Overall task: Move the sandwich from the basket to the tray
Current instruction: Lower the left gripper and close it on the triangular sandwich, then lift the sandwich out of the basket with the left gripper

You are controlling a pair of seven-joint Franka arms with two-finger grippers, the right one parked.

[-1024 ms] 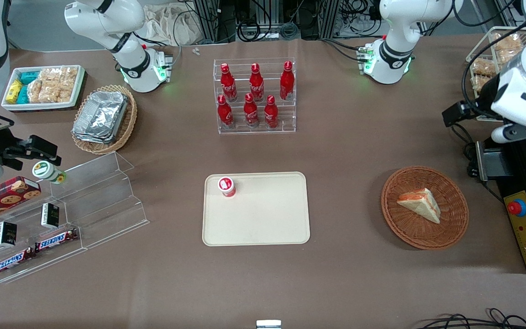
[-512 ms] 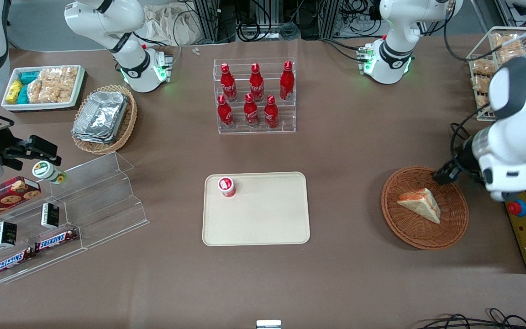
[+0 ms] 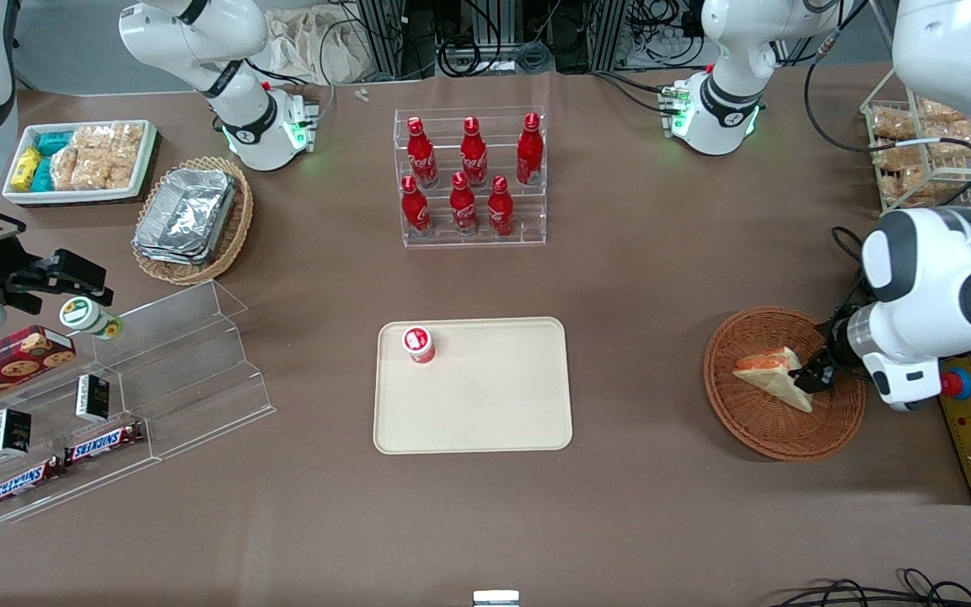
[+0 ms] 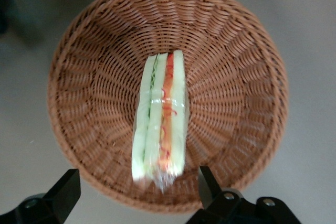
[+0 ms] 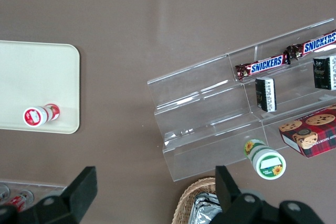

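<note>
Hovering open-jawed over the basket [image 3: 782,384], the gripper [image 4: 137,192] straddles the sandwich [image 4: 159,114], which stands on edge inside, so the fingers can close across its faces; the tray [image 3: 485,421] waits well apart

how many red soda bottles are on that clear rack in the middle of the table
6. Three red bottles stand on the upper step of the clear rack, three on the lower step nearer the front camera. The gripper hovers open over the sandwich in the basket.
</note>
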